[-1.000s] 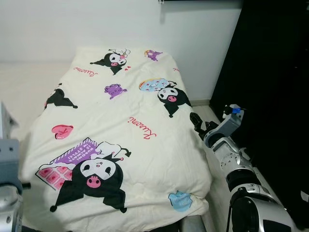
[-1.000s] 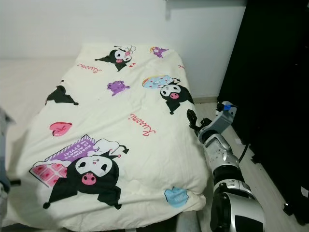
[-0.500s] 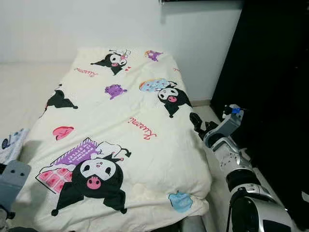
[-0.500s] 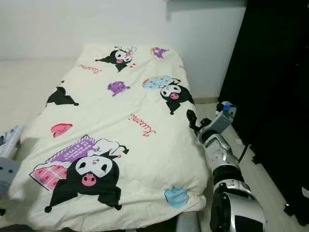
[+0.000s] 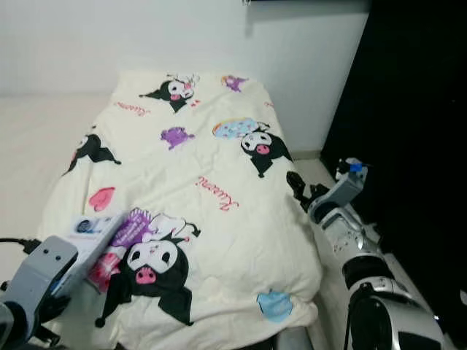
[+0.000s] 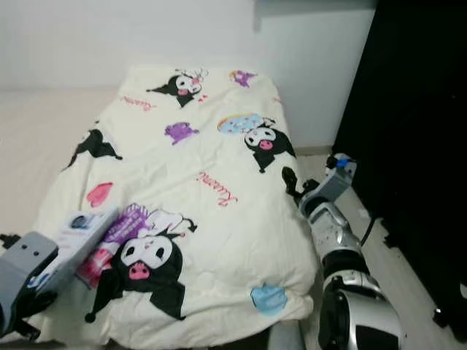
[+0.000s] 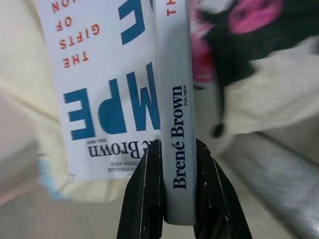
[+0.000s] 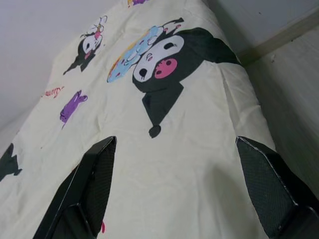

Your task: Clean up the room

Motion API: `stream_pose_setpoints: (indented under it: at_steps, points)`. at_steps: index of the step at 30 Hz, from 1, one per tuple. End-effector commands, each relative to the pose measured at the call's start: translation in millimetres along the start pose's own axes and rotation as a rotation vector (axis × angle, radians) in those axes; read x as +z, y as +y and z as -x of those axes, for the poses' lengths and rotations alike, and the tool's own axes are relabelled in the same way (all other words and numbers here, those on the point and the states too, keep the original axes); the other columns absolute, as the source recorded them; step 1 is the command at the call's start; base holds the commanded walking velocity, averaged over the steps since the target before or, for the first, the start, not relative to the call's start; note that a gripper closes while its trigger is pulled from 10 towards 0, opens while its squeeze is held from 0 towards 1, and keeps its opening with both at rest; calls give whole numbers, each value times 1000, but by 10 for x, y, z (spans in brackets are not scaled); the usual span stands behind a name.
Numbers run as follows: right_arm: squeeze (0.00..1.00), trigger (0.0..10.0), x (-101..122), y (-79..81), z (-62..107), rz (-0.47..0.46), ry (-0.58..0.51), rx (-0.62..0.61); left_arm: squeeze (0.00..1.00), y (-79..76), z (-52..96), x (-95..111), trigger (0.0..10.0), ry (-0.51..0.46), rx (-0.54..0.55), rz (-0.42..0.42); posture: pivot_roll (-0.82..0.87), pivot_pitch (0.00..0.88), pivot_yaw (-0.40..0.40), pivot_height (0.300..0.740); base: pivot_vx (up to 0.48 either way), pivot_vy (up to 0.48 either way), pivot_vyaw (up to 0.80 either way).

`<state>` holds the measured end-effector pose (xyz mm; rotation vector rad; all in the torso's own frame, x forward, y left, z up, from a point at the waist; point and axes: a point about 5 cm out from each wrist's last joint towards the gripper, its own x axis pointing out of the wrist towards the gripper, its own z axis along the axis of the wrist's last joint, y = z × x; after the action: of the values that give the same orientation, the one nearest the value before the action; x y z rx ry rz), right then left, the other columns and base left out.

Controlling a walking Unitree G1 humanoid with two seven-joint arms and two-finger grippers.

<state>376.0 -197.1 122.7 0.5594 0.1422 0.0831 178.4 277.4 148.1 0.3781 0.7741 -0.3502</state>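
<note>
A white book with blue and red lettering hangs over the near left part of the bed, above the cream cartoon-print duvet. My left gripper is shut on the book's grey spine, near its bottom end. My right gripper is held beside the bed's right edge. Its fingers stand wide apart and hold nothing, pointing along the duvet.
A black wardrobe or curtain stands close on the right, with a narrow strip of pale floor between it and the bed. A white wall runs behind the bed's head. A cream surface lies left of the bed.
My left arm has come down and to the right, carrying the book from the lower left corner to over the duvet. The right arm has stayed put.
</note>
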Motion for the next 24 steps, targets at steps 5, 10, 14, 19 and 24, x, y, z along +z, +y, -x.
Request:
stream_pose_setpoints:
  at_steps: [5,10,14,19,24]
  points:
    - [0,10000,-28,-7,3,11,13,-4,0,-125,174,255,0,-108,-166,-10,-3,21,-27,475,0,0,0]
    - [0,10000,-36,-6,3,12,15,-4,0,74,158,564,0,-281,-30,100,-4,23,-31,475,0,0,0]
    - [0,10000,-31,7,0,13,10,4,0,607,134,756,0,-409,438,230,-7,21,-30,475,0,0,0]
    - [0,10000,-18,15,-3,25,10,9,0,714,103,850,0,-551,622,395,-18,19,-30,475,0,0,0]
    - [0,10000,-13,-4,2,30,13,-1,0,405,-292,622,0,-420,420,617,-25,19,-30,475,0,0,0]
